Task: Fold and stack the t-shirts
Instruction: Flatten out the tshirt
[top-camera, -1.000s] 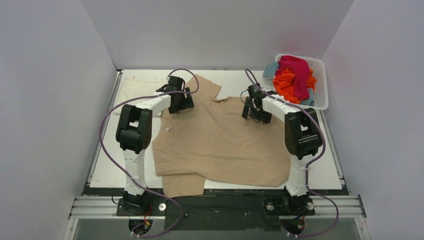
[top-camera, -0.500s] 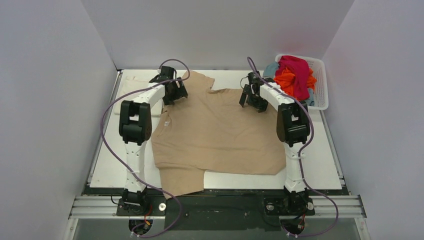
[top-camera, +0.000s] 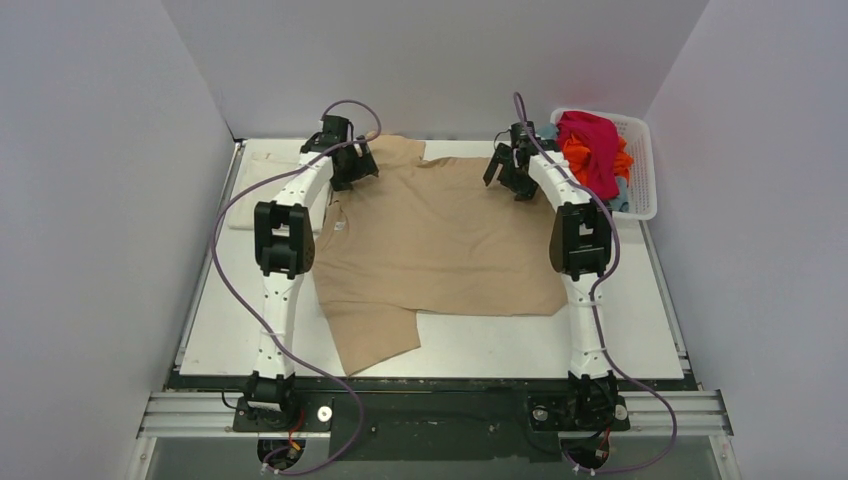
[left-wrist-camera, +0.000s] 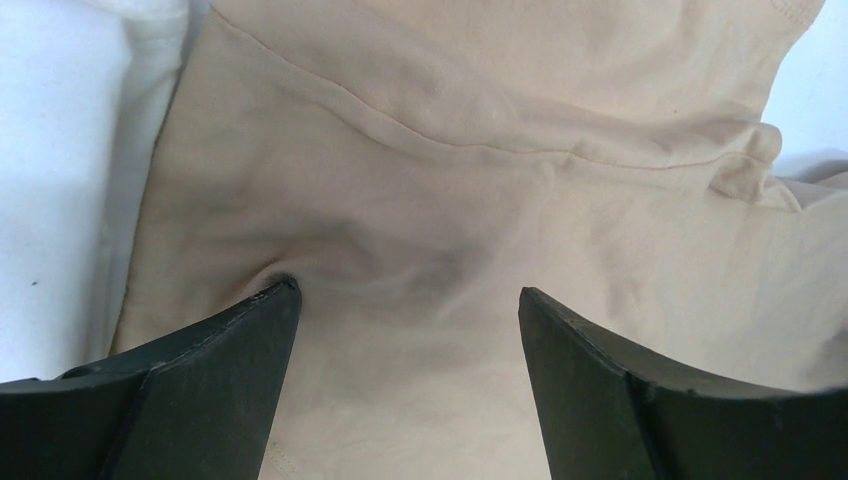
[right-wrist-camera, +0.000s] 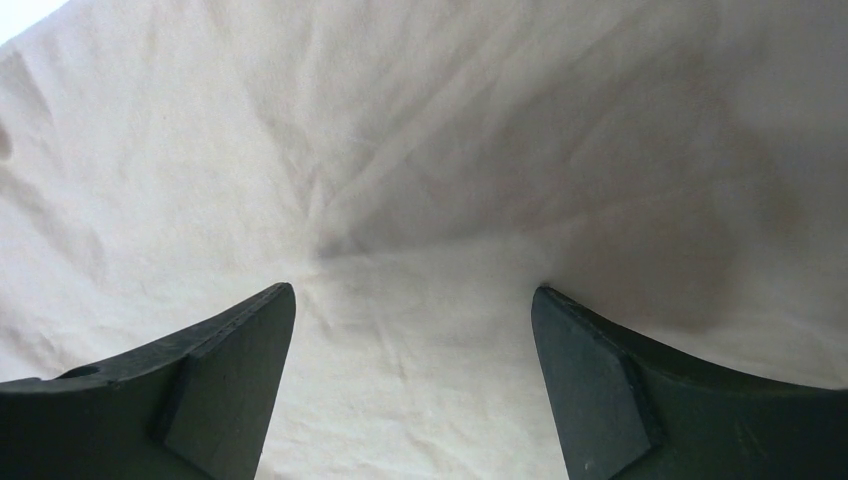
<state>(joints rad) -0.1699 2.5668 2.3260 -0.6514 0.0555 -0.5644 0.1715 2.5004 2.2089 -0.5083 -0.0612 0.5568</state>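
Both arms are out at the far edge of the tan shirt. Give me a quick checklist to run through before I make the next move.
1. Left gripper open over the tan cloth: ok.
2. Right gripper open over the cloth: ok.
3. Tan shirt lying flat: not ok. Creases radiate under the right gripper, and the near sleeve lies skewed.
4. Tan shirt clear of the cream-white shirt: cannot tell. Their edges meet by the left gripper.
5. Right gripper clear of the basket: ok. It sits close beside the basket.
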